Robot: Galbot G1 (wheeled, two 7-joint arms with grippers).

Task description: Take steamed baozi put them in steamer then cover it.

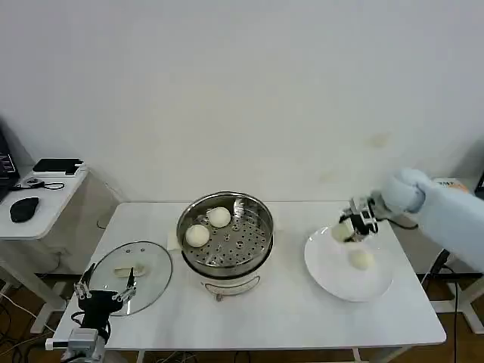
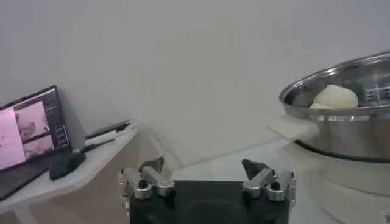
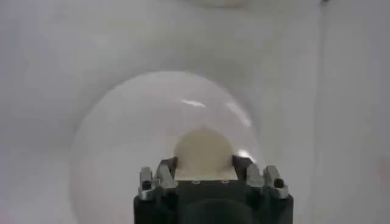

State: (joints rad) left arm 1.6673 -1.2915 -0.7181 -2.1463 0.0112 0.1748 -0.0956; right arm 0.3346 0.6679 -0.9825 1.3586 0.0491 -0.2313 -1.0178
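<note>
1. Your right gripper (image 3: 204,165) is clamped on one baozi (image 3: 204,152), held between its jaws above the white plate (image 1: 329,274).
2. Your left gripper (image 1: 106,286), jaws apart, waits beside the cover (image 1: 147,261).
3. Two buns (image 1: 208,227) sit in the steamer (image 1: 257,208).

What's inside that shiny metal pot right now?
Two steamed baozi sit on the perforated tray inside the steamer. Whatever lies beneath that tray is hidden.

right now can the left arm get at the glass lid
Probably yes. The left gripper hovers open at the near edge of the glass lid, which lies flat on the table beside the steamer, its handle uncovered, with nothing between them.
</note>
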